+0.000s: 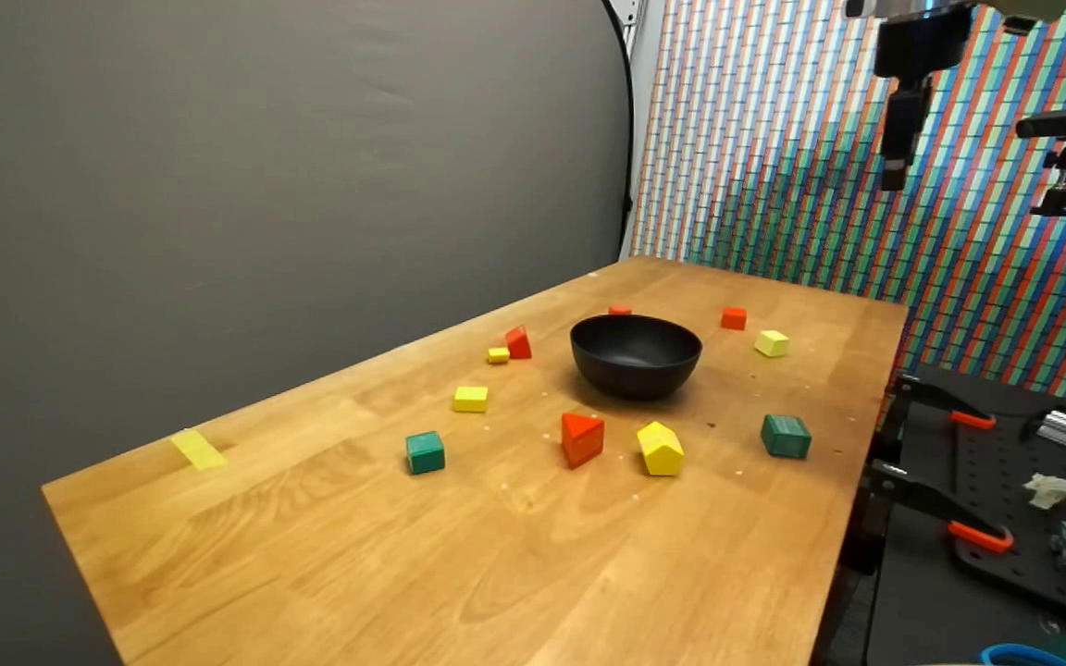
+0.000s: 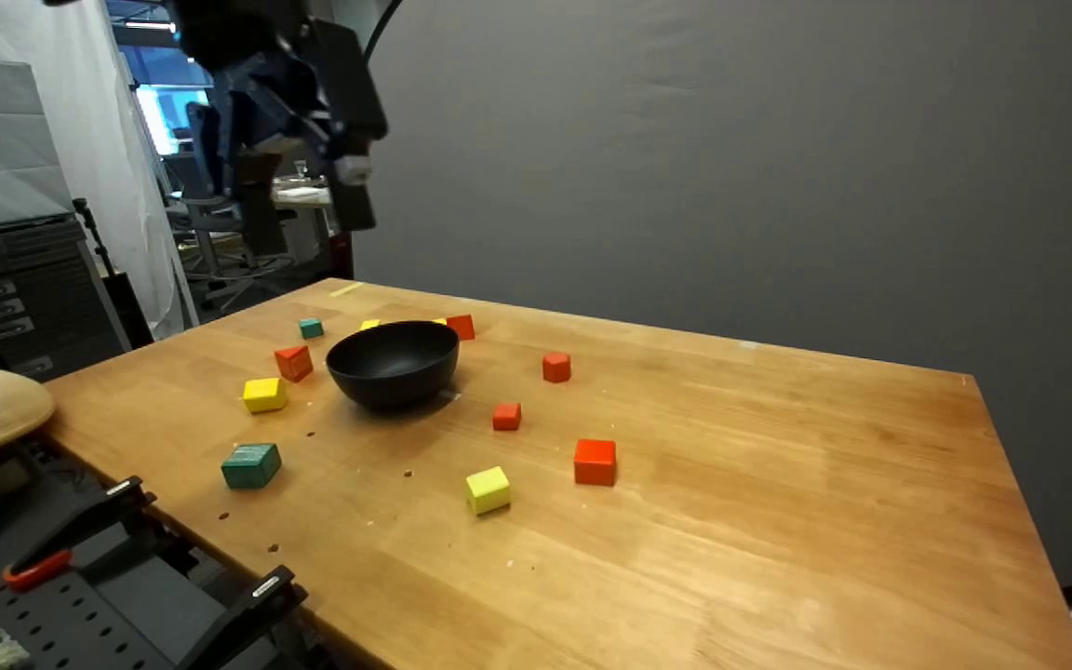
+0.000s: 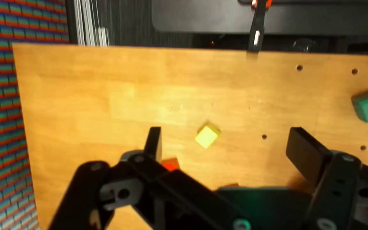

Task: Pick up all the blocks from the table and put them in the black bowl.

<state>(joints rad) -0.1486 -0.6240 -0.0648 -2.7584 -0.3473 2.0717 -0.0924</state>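
- All the blocks (image 2: 596,462) in view lie on the wooden bench (image 2: 778,521) around the bowl (image 2: 393,386); none shows inside it.
- The fingers (image 3: 307,155) stand wide apart, well above the bench, holding nothing.
- The step looks like a pick, perhaps of the pale block (image 3: 207,137), which shows in their gap in the wrist view.
- It sits askew: turn to meet its flat sides, centre, then lower straight, sparing the red block (image 3: 170,164) near it.
- Release low: the bowl's smooth, glossy, rounded wall may let hard-looking blocks bounce.
- The prism (image 1: 582,439) and pentagon (image 1: 661,450) have slanted faces; pinch parallel sides.
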